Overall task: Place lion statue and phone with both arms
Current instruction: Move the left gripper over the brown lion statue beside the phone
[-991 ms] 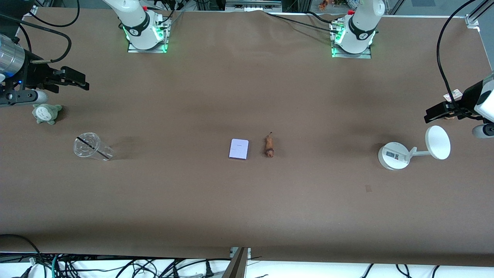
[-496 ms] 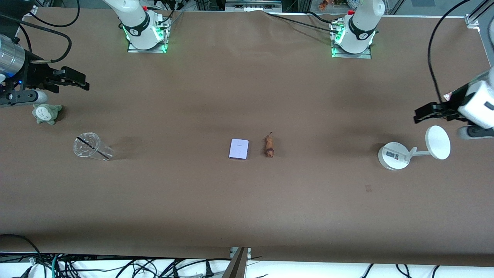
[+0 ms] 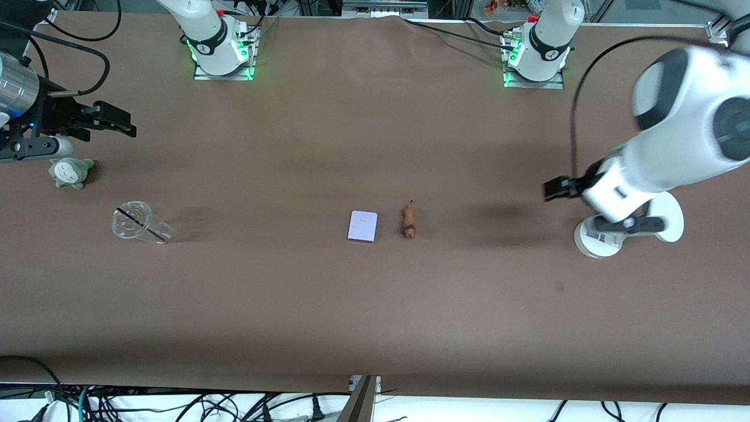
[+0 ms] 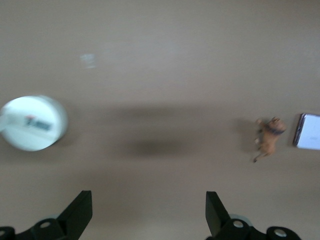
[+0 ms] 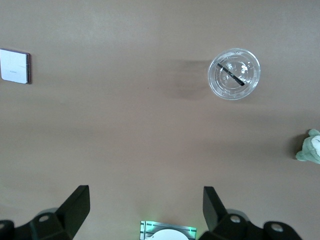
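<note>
The lion statue (image 3: 408,221), a tiny orange-brown figurine, lies mid-table beside the pale lavender phone (image 3: 362,226), which is on the side toward the right arm's end. Both show in the left wrist view, the lion statue (image 4: 269,138) next to the phone (image 4: 307,131). The phone also shows in the right wrist view (image 5: 15,66). My left gripper (image 3: 554,189) is open and empty in the air over bare table between the lion statue and the white stand; in its wrist view (image 4: 149,212) nothing is between the fingers. My right gripper (image 3: 120,123) is open and empty, up over the table's right-arm end.
A white round-based stand with a disc (image 3: 597,237) lies partly under the left arm. A clear plastic cup (image 3: 139,223) stands upright and a grey-green plush toy (image 3: 70,172) sits near the right gripper. The arm bases (image 3: 221,53) stand along the table's robot side.
The left arm has swung in from the table's end toward the middle, its gripper passing over the white stand. The right arm has stayed still.
</note>
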